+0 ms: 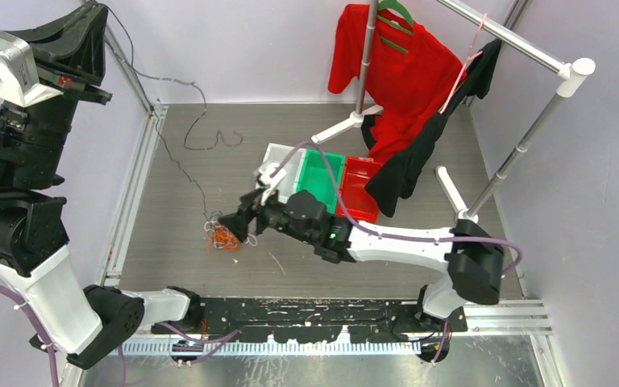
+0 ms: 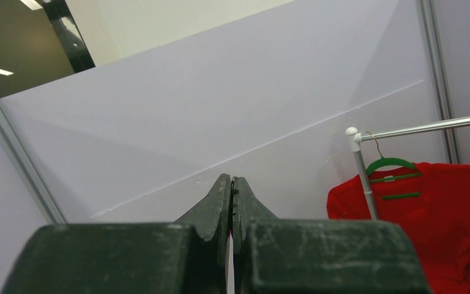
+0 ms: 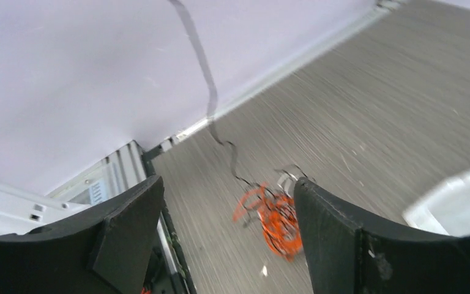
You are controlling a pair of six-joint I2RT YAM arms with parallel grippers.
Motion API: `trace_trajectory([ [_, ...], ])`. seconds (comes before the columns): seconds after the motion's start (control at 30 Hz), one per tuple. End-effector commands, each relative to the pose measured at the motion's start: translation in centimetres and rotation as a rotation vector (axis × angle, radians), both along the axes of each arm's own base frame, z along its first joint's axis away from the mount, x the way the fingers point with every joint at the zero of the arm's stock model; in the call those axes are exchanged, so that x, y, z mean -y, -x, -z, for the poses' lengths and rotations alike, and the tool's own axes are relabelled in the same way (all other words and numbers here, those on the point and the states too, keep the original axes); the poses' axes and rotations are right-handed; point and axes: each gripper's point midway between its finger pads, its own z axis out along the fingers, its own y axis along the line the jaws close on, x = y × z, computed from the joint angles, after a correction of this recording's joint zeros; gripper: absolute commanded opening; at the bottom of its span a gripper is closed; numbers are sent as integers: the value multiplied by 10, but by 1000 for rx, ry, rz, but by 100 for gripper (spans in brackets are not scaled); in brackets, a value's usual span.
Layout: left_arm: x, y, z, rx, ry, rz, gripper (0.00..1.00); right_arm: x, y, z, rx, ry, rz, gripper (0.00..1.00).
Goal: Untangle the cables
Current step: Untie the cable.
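The cables (image 1: 224, 236) lie as a small orange, black and white tangle on the grey table, left of centre. One black cable (image 1: 196, 121) rises from the tangle in loops to my left gripper (image 1: 98, 8). That gripper is raised high at the far left and is shut on the black cable; a thread of it shows at the tips (image 2: 232, 177). My right gripper (image 1: 234, 222) hovers just right of the tangle, open and holding nothing. In the right wrist view the tangle (image 3: 275, 220) lies beside the right finger (image 3: 324, 226) of that gripper (image 3: 227, 182), and the black cable (image 3: 211, 104) climbs in front of the wall.
White (image 1: 278, 161), green (image 1: 320, 179) and red (image 1: 360, 189) bins stand side by side behind my right arm. A clothes rack (image 1: 524, 129) holds a red shirt (image 1: 399, 72) and a black garment (image 1: 415, 157) at the back right. Its white feet (image 1: 345, 125) rest on the table.
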Motion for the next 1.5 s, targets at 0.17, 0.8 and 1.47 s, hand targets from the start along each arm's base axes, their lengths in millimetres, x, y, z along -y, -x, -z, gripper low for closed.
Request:
trace_trajectory([
  [0.17,2,14,-21,80,26,42,0,-77,-28,-18,134,-21,-33,81],
  [0.8,-56,80,-129,684,174,-266,0,-66,-65,179,-178,205,163,64],
  [1.47,3,-8,19,138,-65,-48,0,37,3,94,-242,118,7,87],
])
